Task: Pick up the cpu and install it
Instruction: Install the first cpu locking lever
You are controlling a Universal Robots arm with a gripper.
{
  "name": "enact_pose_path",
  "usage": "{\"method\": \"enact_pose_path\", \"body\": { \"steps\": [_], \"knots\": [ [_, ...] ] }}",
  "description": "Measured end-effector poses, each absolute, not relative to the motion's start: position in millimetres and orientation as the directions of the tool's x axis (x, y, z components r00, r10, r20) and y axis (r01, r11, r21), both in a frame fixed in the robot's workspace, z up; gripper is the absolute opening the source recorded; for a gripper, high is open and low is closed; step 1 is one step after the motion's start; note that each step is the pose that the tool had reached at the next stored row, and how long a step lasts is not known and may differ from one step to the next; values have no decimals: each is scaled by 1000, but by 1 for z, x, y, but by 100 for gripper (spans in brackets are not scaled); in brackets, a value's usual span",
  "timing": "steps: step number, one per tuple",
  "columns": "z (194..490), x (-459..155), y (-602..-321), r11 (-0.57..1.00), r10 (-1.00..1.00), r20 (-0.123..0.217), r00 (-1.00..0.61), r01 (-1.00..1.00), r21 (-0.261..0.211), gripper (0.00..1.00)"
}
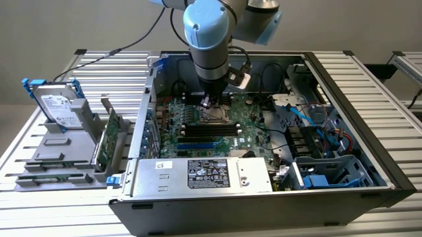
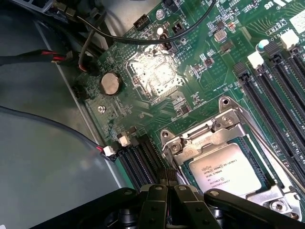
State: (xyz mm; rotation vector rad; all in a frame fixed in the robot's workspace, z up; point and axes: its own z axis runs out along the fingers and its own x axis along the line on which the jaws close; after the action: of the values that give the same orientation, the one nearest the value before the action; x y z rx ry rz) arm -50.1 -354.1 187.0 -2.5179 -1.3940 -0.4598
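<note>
The cpu, a flat silver square with printed markings, lies seated in the metal-framed socket on the green motherboard. The socket's load frame stands around it and its lever runs along one side. My gripper is shut with nothing between its black fingers, and it hangs just beside the socket, apart from the chip. In the exterior view the gripper points down inside the open computer case, right above the socket.
Memory slots run beside the socket, and a coin battery and black cables lie close by. The power supply fills the case front. A hard drive in a blue bracket and green cards stand outside, at the exterior view's left.
</note>
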Motion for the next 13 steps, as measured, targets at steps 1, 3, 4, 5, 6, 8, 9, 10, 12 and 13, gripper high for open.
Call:
{"method": "enact_pose_path", "body": {
  "steps": [1,3,4,5,6,8,9,10,12,13],
  "knots": [
    [187,-50,-354,-523,780,377,499,851,-45,11],
    [187,-50,-354,-523,780,377,499,851,-45,11],
    [187,-50,-354,-523,780,378,499,851,-45,11],
    [187,-50,-354,-523,780,378,499,851,-45,11],
    [187,-50,-354,-523,780,378,499,851,-45,11],
    [189,-50,-354,-523,780,378,499,851,-45,11],
    [193,-50,-354,-523,779,379,499,851,-46,11],
    [197,-50,-354,-523,779,379,499,851,-46,11],
    [207,-50,-354,-523,779,379,499,851,-46,11],
    [211,-50,-354,-523,779,379,499,851,-46,11]
  ]
}}
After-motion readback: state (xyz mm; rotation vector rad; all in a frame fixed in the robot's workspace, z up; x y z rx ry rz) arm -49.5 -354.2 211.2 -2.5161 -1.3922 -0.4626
